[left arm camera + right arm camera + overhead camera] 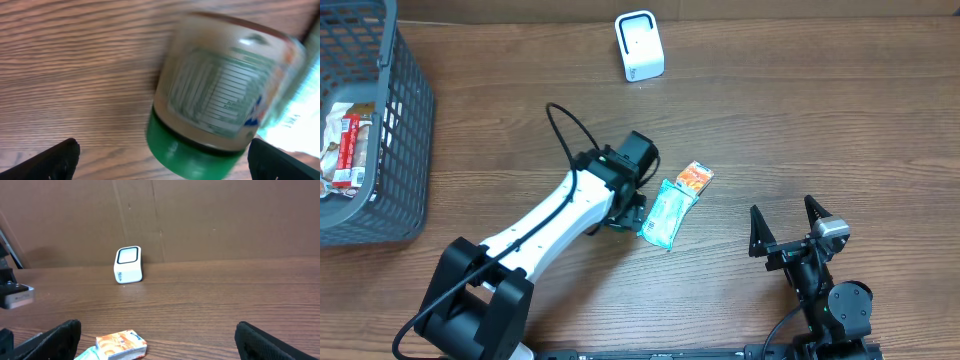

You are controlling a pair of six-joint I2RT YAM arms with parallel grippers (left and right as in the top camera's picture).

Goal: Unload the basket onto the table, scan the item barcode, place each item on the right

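Note:
In the left wrist view a small jar point(220, 95) with a green lid point(190, 155) and a printed label lies on its side on the wood table. It rests between the wide-apart fingers of my left gripper point(165, 162), which is open and touches nothing. From overhead, the left gripper point(623, 205) covers most of the jar. A teal packet point(665, 213) and a small orange box point(695, 177) lie just to its right. The white barcode scanner point(639, 46) stands at the far edge. My right gripper point(788, 227) is open and empty near the front right.
A dark plastic basket point(405, 130) holding several packaged items stands at the left edge. From the right wrist view the scanner point(128, 265) stands before a brown cardboard wall, with the orange box point(121, 345) and the teal packet point(87, 354) low on the left.

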